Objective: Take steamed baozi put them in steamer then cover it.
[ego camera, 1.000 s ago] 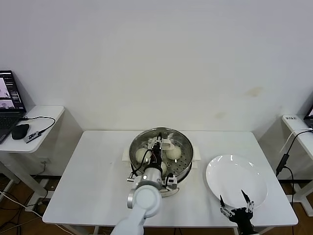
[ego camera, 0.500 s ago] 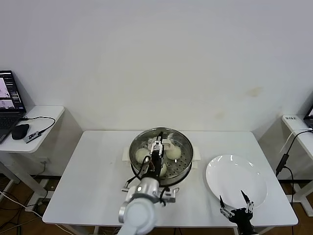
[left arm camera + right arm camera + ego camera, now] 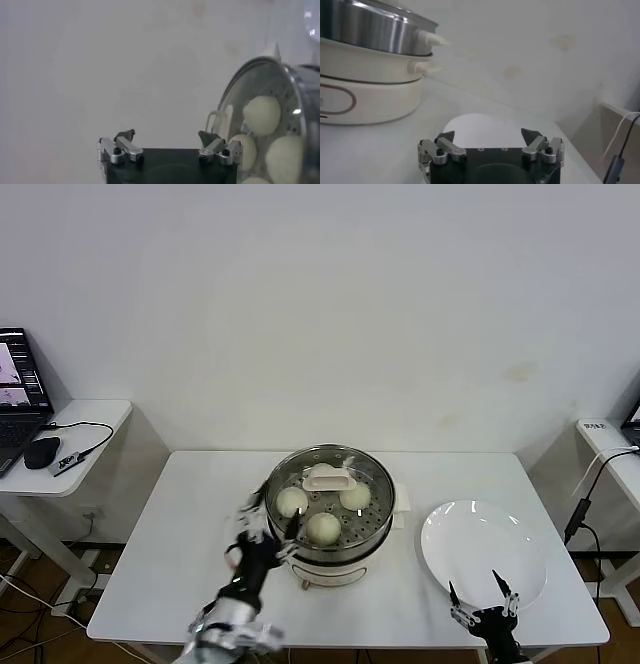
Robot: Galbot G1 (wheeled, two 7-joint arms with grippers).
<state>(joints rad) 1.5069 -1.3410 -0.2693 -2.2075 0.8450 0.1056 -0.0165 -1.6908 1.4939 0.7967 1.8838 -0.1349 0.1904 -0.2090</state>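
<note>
The steamer (image 3: 352,556) stands in the middle of the table with the clear glass cover (image 3: 328,478) lying on it. Three baozi (image 3: 323,527) show through the glass; a fourth is partly hidden behind the cover's handle. My left gripper (image 3: 270,519) is open and empty, just off the pot's front left side. In the left wrist view the gripper (image 3: 166,136) is open, with the covered steamer (image 3: 300,100) and baozi (image 3: 262,114) beside it. My right gripper (image 3: 482,599) is open and empty by the table's front edge, also seen in the right wrist view (image 3: 487,134).
An empty white plate (image 3: 485,549) lies right of the steamer, just beyond my right gripper; it shows in the right wrist view (image 3: 480,127). A side table (image 3: 90,419) at far left carries a laptop, mouse and cable. Another side table (image 3: 605,434) stands at far right.
My left gripper has let go of the cover's handle and drawn back from above the pot toward the table's front left. The cover stays on the steamer. The right arm has not moved.
</note>
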